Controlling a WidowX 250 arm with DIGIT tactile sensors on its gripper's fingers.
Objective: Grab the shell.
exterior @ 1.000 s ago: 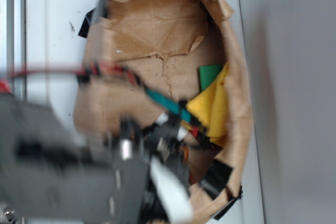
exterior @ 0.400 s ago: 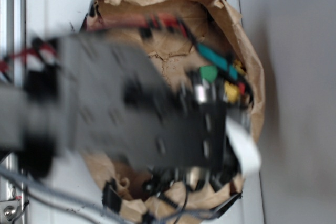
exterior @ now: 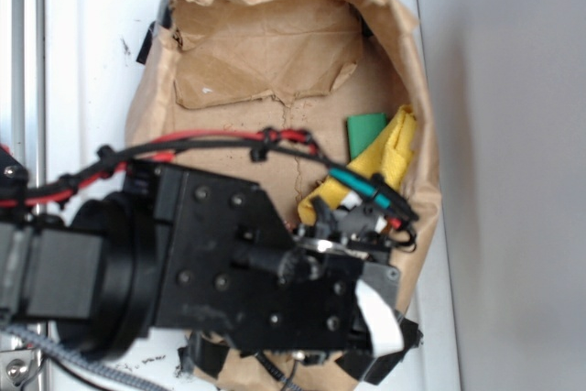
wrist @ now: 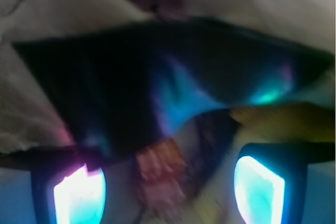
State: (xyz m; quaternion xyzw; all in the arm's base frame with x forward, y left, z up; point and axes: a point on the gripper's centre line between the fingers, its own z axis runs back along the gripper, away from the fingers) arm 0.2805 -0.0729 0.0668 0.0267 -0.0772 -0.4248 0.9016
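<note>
Exterior view: arm (exterior: 183,263) fills the near-left of frame and reaches into a crumpled brown paper bag (exterior: 265,52) lying on a white surface (exterior: 92,34). Wrist body covers the near half of the bag's inside, so whatever sits under it is hidden from this view. Red cable (exterior: 211,139) loops over the wrist. Yellow cloth (exterior: 389,148) lies on the right side of the bag, partly over a green block (exterior: 364,127) at its far edge; both are just beyond the wrist. Black tape holds the bag rim at far left and near right. Wrist view is blurred and colour-shifted: gripper (wrist: 168,190) has its two fingers (wrist: 79,192) well apart, jaws open, nothing clamped. Shell (wrist: 157,169) shows as a reddish-brown ridged blob between the fingers, closer to the left one; contact cannot be told. A dark fold (wrist: 131,77) hangs across the upper view, pale crumpled paper (wrist: 31,114) to the left, a yellowish patch at right.
</note>
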